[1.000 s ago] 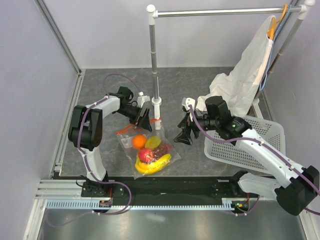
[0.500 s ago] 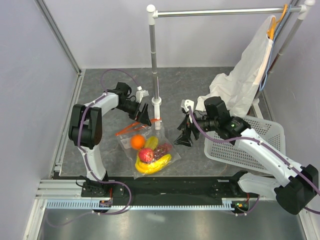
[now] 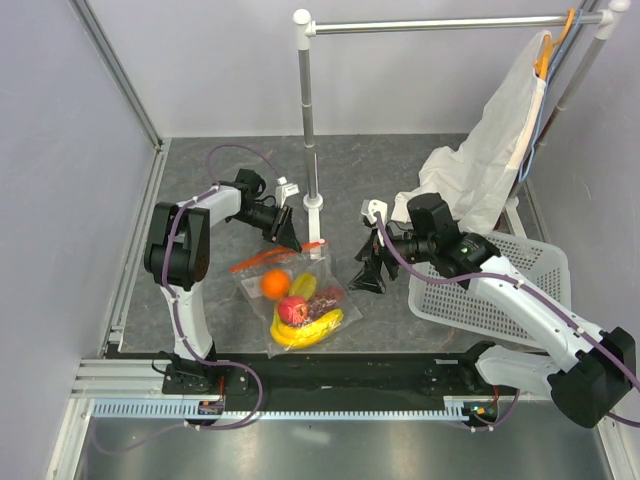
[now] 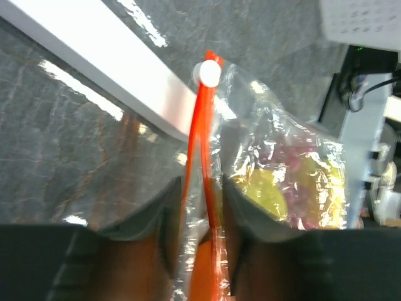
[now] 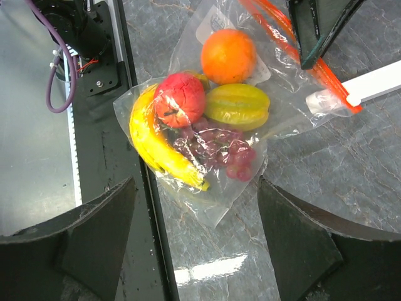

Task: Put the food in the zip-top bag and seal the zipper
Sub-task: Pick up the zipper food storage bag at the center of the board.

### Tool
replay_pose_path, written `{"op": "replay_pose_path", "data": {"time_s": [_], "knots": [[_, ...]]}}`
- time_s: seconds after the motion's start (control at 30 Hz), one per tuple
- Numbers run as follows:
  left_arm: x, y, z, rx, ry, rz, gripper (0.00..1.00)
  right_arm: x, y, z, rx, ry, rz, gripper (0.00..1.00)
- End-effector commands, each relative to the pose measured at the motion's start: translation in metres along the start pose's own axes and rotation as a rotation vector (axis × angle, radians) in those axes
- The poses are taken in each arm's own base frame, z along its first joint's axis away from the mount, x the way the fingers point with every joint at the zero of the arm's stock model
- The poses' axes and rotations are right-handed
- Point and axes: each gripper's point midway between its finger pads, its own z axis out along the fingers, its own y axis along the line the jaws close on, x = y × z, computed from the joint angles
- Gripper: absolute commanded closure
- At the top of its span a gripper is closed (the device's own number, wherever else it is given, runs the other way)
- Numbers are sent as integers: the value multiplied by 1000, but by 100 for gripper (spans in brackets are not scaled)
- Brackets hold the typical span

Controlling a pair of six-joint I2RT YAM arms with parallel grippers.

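The clear zip-top bag (image 3: 300,300) lies flat on the grey table and holds the food: a yellow banana (image 5: 153,147), dark red grapes (image 5: 222,147), a round orange (image 5: 229,55), a small red fruit (image 5: 180,98) and a yellow-green fruit (image 5: 238,105). My left gripper (image 4: 202,207) is closing on the red zipper (image 4: 202,138) at the bag's mouth, with both strips between its fingers (image 4: 250,213). The white slider (image 4: 207,73) sits at the strip's far end. My right gripper (image 5: 197,244) hovers open near the bag's right edge, holding nothing.
A metal rack pole on a white base (image 3: 314,215) stands just behind the bag's mouth. A white cloth bag (image 3: 490,160) hangs at the back right, above a white mesh basket (image 3: 500,290). A black rail (image 3: 330,375) runs along the near edge.
My left gripper has drawn back a little towards the pole and gone from wide open to nearly shut on the zipper strip. The right arm has barely moved.
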Motion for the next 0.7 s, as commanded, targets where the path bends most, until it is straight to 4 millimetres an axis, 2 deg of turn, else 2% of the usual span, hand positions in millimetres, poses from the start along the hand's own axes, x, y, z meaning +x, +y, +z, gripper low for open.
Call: {"op": "replay_pose_path", "data": {"time_s": [0.0, 0.07, 0.1, 0.2, 0.43, 0.67], "knots": [[-20, -42, -15, 115, -56, 62, 84, -3, 1, -2, -2, -13, -9, 16], [-21, -58, -21, 126, -58, 80, 97, -2, -1, -3, 9, -13, -4, 16], [-20, -63, -22, 129, -54, 87, 98, -1, -2, -3, 10, -11, 0, 16], [-18, -86, -27, 138, -45, 137, 98, -3, -4, -5, 22, -17, 12, 16], [-15, -137, -47, 71, -28, 383, 98, -2, -20, -15, 87, -31, 45, 15], [16, -200, -47, 46, 60, 667, 98, -2, -20, -12, 33, -31, 54, 16]]}}
